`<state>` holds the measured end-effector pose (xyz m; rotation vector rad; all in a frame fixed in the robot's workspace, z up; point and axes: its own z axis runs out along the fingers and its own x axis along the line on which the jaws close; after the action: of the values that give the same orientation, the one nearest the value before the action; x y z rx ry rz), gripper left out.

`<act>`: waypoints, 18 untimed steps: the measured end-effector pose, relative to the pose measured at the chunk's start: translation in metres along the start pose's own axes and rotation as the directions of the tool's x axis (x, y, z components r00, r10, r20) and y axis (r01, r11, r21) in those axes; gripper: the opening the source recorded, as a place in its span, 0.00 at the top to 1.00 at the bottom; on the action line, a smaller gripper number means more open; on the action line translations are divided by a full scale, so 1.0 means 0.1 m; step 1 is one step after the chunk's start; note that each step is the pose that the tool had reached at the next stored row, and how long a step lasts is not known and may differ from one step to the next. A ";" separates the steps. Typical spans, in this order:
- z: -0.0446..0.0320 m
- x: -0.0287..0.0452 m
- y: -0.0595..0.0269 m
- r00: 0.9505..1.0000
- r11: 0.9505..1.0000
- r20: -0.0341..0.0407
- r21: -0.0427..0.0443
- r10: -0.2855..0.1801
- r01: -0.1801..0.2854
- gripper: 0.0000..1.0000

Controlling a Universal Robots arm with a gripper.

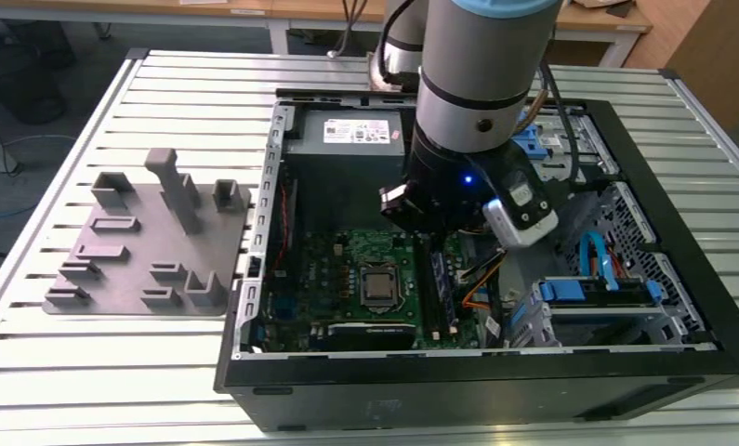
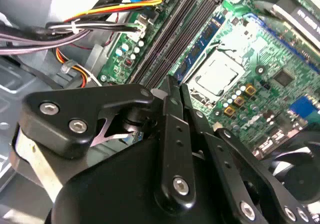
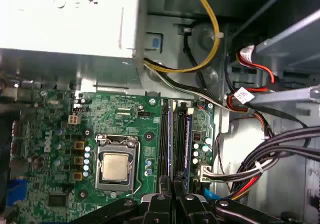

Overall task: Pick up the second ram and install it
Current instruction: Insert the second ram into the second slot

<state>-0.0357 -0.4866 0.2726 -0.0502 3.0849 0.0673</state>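
Exterior view: slatted bench (image 1: 121, 372) carrying open computer case (image 1: 666, 372); grey fixture plate (image 1: 146, 251) lying beside case, toward bench edge at exterior view's left. Arm hanging over motherboard (image 1: 344, 260). Gripper (image 3: 173, 196) sitting above memory slots, fingers pressed together, apparently pinching nothing. Second ram (image 3: 186, 144) standing seated in slot, probably fully home, near processor socket (image 3: 116, 165).

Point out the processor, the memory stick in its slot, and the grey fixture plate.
processor (image 3: 115, 166), first wrist view, middle of its metal lid.
memory stick (image 3: 187, 149), first wrist view, along its upper edge in the slot.
grey fixture plate (image 1: 131, 243), exterior view, bare flat base.
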 end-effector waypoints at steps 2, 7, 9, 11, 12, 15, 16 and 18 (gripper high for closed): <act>0.000 0.000 0.000 1.000 1.000 0.001 0.001 0.017 -0.017 0.86; 0.000 0.000 0.000 0.997 0.997 0.003 0.004 0.076 -0.076 0.86; 0.000 0.000 0.000 0.996 0.996 0.004 0.005 0.093 -0.093 0.86; 0.000 0.000 0.000 0.994 0.994 0.005 0.006 0.110 -0.110 0.86; 0.000 0.000 0.000 0.993 0.993 0.005 0.006 0.118 -0.118 0.86; 0.000 0.000 0.000 0.990 0.990 0.007 0.008 0.143 -0.143 0.86; 0.000 0.000 0.000 0.988 0.988 0.007 0.008 0.151 -0.151 0.86; 0.000 0.000 0.000 0.986 0.986 0.008 0.009 0.168 -0.168 0.86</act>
<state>-0.0357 -0.4866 0.2726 0.2104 3.0748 0.0597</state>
